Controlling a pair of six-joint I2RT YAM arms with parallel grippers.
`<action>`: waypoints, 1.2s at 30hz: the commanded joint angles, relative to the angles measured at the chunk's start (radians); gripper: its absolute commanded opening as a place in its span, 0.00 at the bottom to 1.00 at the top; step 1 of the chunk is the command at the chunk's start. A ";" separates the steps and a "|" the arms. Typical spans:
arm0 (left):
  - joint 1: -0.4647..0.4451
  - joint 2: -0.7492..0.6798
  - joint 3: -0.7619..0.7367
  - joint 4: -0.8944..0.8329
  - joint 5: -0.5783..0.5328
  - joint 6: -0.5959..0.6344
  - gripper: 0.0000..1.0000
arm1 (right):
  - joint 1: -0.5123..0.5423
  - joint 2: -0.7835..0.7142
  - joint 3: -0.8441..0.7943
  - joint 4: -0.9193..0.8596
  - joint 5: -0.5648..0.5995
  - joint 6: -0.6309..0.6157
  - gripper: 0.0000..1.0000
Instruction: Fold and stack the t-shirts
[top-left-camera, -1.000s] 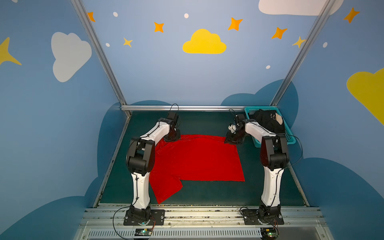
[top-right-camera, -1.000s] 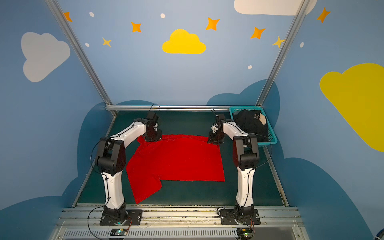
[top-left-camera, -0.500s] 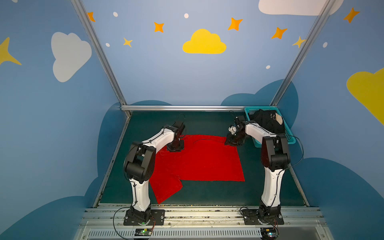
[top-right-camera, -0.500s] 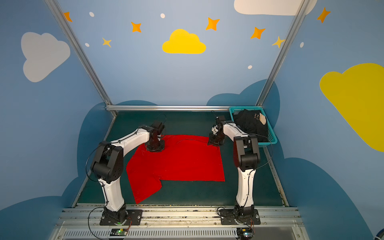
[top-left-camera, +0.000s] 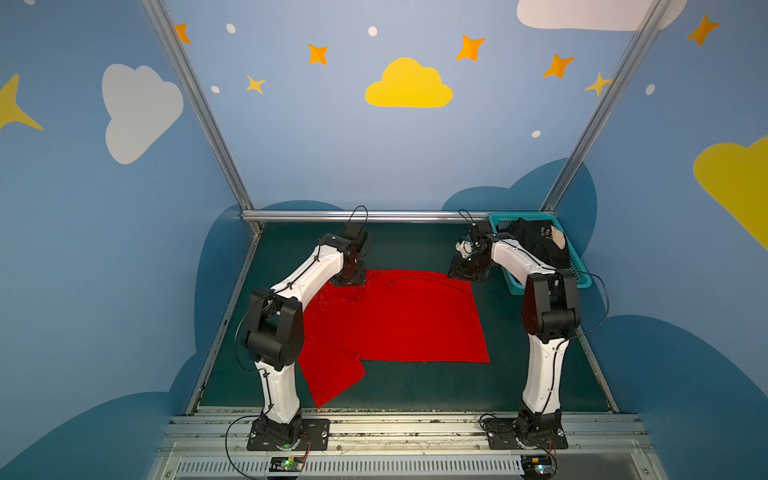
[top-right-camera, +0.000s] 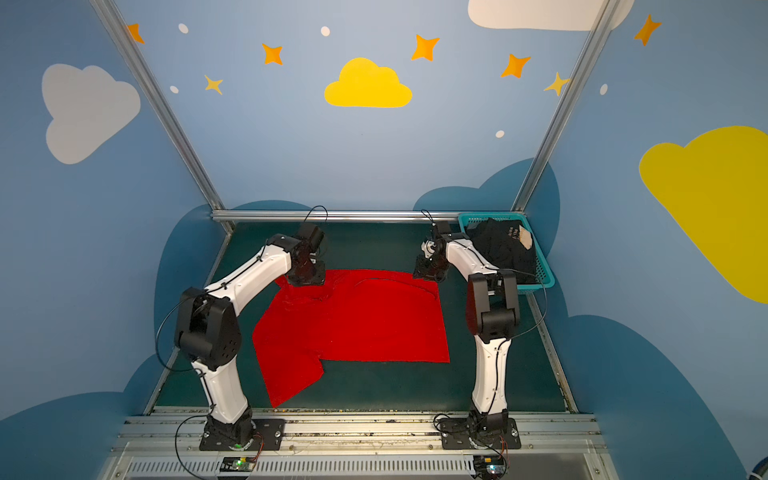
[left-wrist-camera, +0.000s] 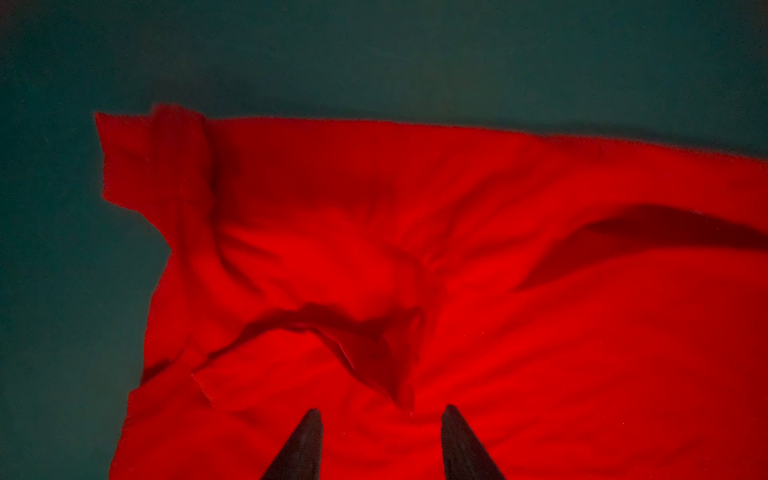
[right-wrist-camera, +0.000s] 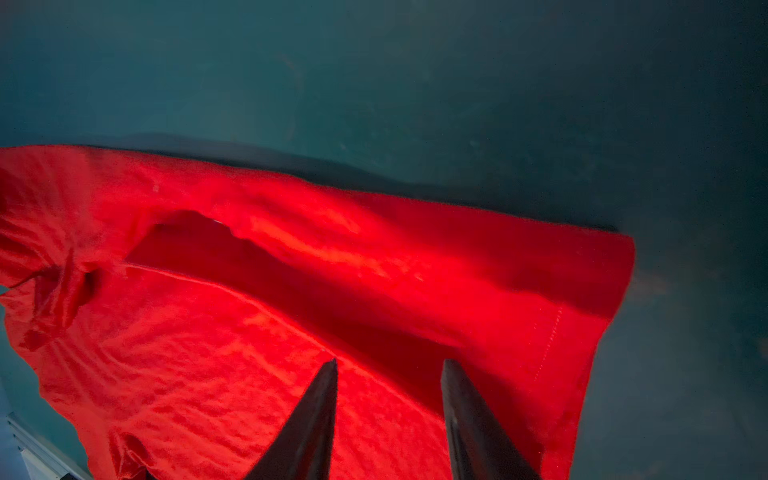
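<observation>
Blue booth walls (top-left-camera: 374, 158) w/ painted clouds + stars, dark green mat (top-left-camera: 415, 390) as the work surface. Red t-shirt (top-left-camera: 399, 320) lies spread mostly flat on the mat, mid-table btw the 2 arms in both top views. Its body is roughly square and one piece juts toward the near side on the L, beside the L arm base. Far L corner of the shirt is rumpled: wrinkles + a small raised fold in the L wrist view. L gripper (left-wrist-camera: 382, 409) points down over that rumpled corner, fingers parted to a moderate gap. Only cloth shows beyond the gap, nothing pinched; can't tell if the tips touch the fabric. R gripper (right-wrist-camera: 390, 361) sits over the far R corner of the same shirt, fingers parted about as much, nothing btw them. A long shadowed fold runs along the far edge just past its tips, and the stitched hem is visible at the corner. Teal basket (top-left-camera: 523, 216) is at the far R corner of the mat, just beside the R arm. Black t-shirt (top-left-camera: 532, 249) is heaped inside it, pale lettering + beige patch facing up. Can't tell how many black shirts are in the heap
</observation>
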 joint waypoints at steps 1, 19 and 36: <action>0.050 0.147 0.071 -0.090 -0.036 0.042 0.41 | 0.012 -0.009 0.014 -0.030 -0.011 -0.002 0.44; 0.042 0.044 -0.172 0.000 0.044 -0.034 0.27 | 0.014 -0.043 -0.070 -0.003 -0.011 -0.002 0.44; -0.010 -0.179 -0.350 0.011 0.162 -0.109 0.26 | 0.013 -0.036 -0.061 -0.010 -0.013 -0.005 0.43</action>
